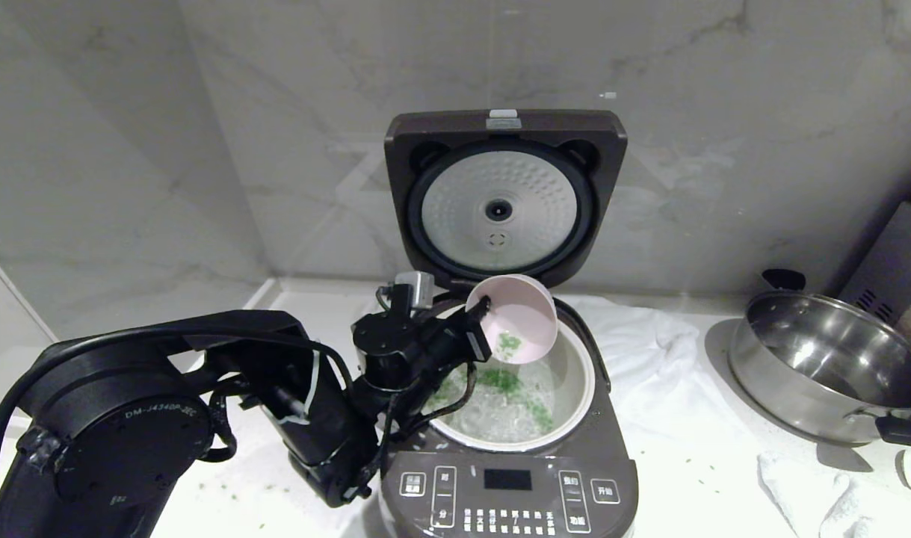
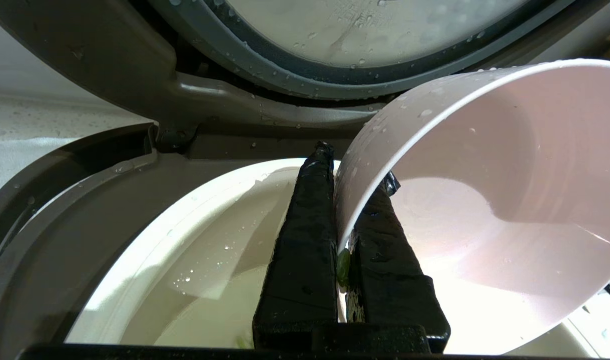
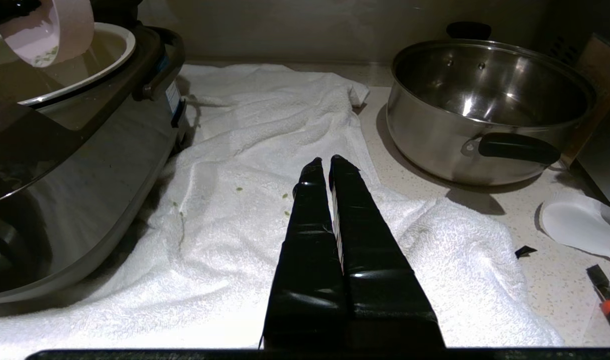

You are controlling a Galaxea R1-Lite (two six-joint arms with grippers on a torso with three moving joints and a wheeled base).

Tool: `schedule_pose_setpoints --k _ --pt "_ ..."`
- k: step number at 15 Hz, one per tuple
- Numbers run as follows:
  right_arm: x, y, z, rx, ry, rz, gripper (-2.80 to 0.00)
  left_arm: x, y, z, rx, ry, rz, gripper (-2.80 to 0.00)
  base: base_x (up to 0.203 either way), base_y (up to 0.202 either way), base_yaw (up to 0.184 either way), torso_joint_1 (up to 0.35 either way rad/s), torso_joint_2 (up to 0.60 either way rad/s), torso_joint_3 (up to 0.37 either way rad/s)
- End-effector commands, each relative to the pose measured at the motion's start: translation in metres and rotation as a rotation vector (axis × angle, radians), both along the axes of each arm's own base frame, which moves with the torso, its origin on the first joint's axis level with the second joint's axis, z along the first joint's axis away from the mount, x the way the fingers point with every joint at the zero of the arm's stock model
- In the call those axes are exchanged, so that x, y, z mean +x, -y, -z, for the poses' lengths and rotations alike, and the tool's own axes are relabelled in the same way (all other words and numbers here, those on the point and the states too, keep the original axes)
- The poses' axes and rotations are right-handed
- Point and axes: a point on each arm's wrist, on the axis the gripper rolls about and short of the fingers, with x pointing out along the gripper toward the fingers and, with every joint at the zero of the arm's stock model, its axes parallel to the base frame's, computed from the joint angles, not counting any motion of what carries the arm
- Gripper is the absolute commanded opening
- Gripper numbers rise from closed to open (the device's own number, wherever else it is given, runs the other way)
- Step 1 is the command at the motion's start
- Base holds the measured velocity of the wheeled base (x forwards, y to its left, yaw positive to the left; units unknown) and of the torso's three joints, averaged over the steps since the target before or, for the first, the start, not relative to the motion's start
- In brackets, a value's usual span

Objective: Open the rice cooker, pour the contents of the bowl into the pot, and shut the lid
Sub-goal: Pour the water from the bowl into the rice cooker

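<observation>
Cooker: the rice cooker (image 1: 509, 478) sits at centre-bottom of the head view, the lid (image 1: 500, 198) raised upright behind it.
Left claw: the left gripper (image 1: 483, 323) clenched on the rim of the bowl (image 1: 516, 317), tipped on its side over the pot (image 1: 586, 388).
Contents: green bits (image 1: 509, 343) cling inside the bowl; more lie in the pot.
Right claw: the right gripper (image 3: 329, 162) pressed closed, empty, above the white towel (image 3: 244, 210).
Right side: steel pan (image 1: 821, 359).

Rice cooker (image 1: 509, 456) at centre front on a towel (image 1: 649, 351), lid (image 1: 504, 198) upright behind the pot (image 1: 586, 373). Bowl (image 1: 516, 317) tipped over the pot's rear rim — clamped in the left gripper (image 1: 481, 321) — with green bits (image 1: 526, 400) inside the pot below. Steel pan (image 1: 821, 366) well right, beside the towel.
</observation>
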Motion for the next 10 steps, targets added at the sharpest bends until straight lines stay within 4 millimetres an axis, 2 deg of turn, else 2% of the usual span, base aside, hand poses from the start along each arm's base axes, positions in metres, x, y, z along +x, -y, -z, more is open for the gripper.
schedule_pose_setpoints --k 1,7,10 --pt "0.0001 0.0 0.0004 0.0 -0.001 0.0 -2.8 -0.0002 -0.0009 -0.0011 -0.007 0.004 -0.002 -2.8 0.0 0.0 0.0 0.0 0.0 0.0" --pt "0.0001 0.0 0.0004 0.0 -0.001 0.0 -2.8 0.0018 -0.0018 -0.0072 -0.02 0.02 -0.005 -2.8 0.0 0.0 0.0 0.0 0.0 0.0" --pt "0.0001 0.0 0.0004 0.0 -0.001 0.0 -2.8 0.0059 -0.0083 -0.0103 -0.02 0.029 -0.023 -2.8 0.0 0.0 0.0 0.0 0.0 0.0"
